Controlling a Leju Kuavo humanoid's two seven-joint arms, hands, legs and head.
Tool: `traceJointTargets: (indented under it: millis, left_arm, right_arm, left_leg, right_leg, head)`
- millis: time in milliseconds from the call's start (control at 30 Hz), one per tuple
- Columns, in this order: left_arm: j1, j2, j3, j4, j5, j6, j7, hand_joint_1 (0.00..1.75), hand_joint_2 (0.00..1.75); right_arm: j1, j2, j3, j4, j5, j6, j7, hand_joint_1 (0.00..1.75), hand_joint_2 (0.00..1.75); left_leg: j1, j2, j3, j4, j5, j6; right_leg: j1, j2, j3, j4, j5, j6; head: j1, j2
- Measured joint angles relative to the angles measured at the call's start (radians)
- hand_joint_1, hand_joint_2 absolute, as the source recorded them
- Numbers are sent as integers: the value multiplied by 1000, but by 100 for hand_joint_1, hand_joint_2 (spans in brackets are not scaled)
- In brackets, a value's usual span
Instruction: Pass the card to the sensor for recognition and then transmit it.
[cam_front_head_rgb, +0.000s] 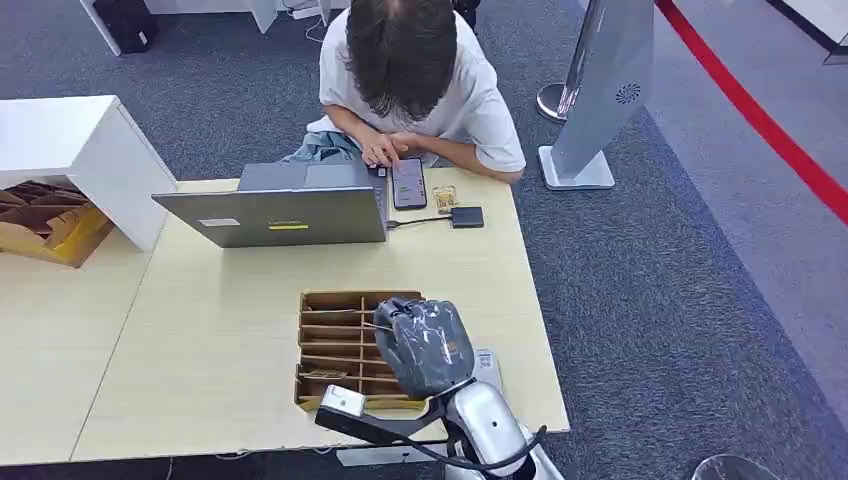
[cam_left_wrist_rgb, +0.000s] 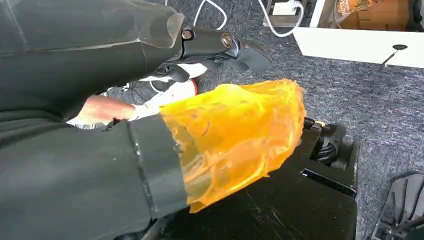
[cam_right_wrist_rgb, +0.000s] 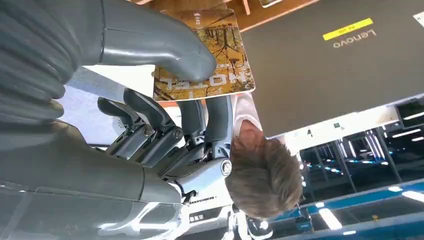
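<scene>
Right hand (cam_right_wrist_rgb: 165, 95), plastic-wrapped: pinching yellow-brown printed hotel card (cam_right_wrist_rgb: 210, 60) above slotted wooden card box (cam_front_head_rgb: 335, 345), surface's 6 o'clock. Risk: thin thumb pinch, card slipping before small black sensor (cam_front_head_rgb: 466, 217) at 12 o'clock. Left hand (cam_left_wrist_rgb: 225, 47): open, empty.

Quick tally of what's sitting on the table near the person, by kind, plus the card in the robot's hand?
Laptop: 1
Phone: 1
Small black box on a cable: 1
Small yellowish item beside the phone: 1
Wooden slotted tray: 1
Card pinched in the right hand: 1
Total: 6
</scene>
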Motion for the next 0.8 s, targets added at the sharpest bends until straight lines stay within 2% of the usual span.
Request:
traceJointTargets:
  millis: [267,800]
  left_arm:
    - [0,0,0,0,6,3,0,0,0]
    - [3,4,0,0,73,32,-18,0,0]
  right_arm:
    - [8,-5,0,-27,-10,-16,-14,175,175]
    - [71,-43,20,-377,-81,-42,-66,175,175]
  left_leg:
    - [0,0,0,0,0,0]
    - [0,0,-1,0,0,0]
  right_leg:
    - [0,0,0,0,0,0]
    - [0,0,0,0,0,0]
  head:
    - [0,0]
    - [0,0]
